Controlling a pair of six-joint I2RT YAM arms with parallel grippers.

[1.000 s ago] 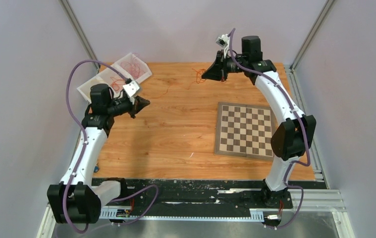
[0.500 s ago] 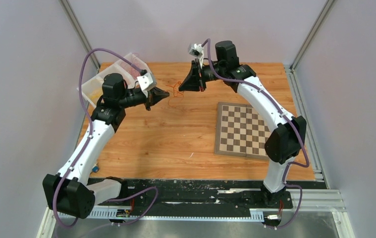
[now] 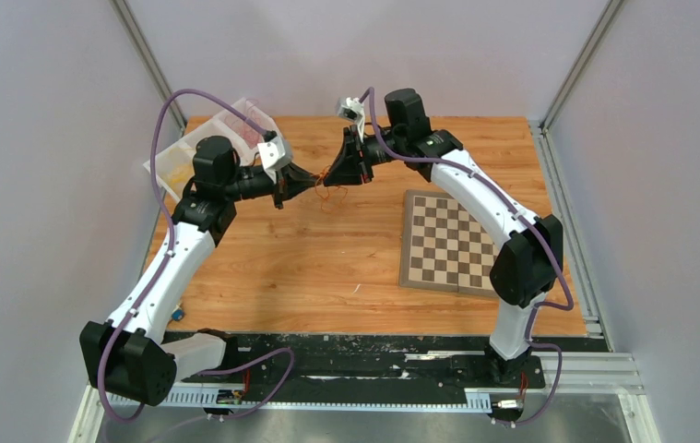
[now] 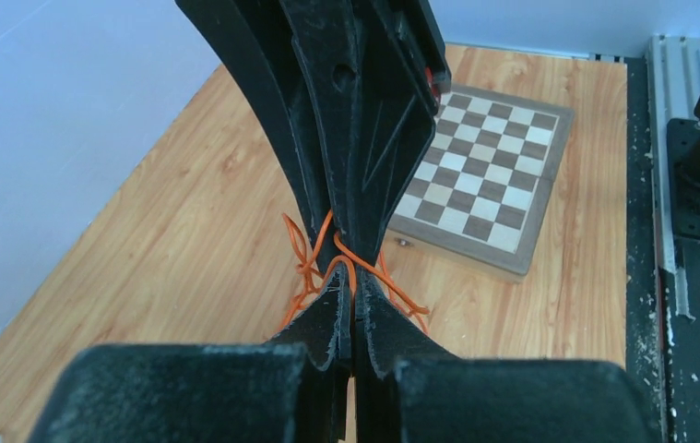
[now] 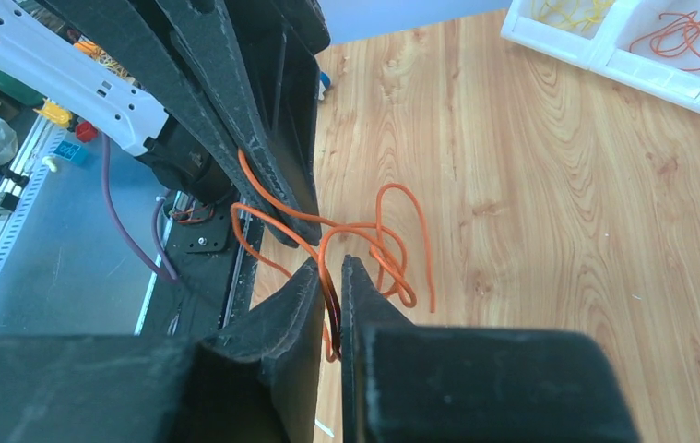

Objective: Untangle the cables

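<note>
Several cables (image 5: 390, 263) (orange) in left hand (image 4: 347, 288), right hand (image 5: 327, 269)

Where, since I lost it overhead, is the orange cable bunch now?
Top view: the orange cable bunch is pinched between the tips of the left gripper and right gripper, above the far middle of the table, left of the chessboard.

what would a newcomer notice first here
The left gripper and right gripper meet tip to tip over the far middle of the table, both pinching one tangle of orange cables. A chessboard lies flat on the right side, with nothing touching it.
</note>
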